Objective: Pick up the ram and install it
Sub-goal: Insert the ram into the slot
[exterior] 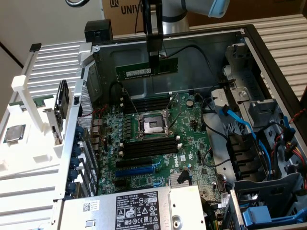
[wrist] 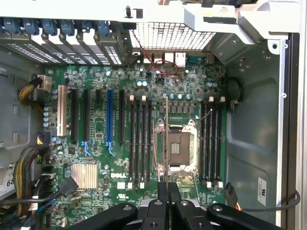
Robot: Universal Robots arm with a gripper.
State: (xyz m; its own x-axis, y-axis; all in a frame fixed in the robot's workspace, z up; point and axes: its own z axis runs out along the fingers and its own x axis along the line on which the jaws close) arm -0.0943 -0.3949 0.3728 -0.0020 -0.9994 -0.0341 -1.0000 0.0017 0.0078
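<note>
Clearly the gripper [exterior: 154, 64] is clamped on the ram [exterior: 134, 73], which hangs level above the motherboard [exterior: 189, 143] near the far wall of the case [exterior: 201, 52]; light, stiff and fragile, it is probably best held mid-length by its top edge, off the chips.

Soft, even indoor light reaches the motherboard [exterior: 192, 143] in both views, with few hard shadows. The case's back wall [exterior: 201, 72] sits dimmer. The white fixture [exterior: 29, 148] at the exterior view's left is nearly blown out.
</note>
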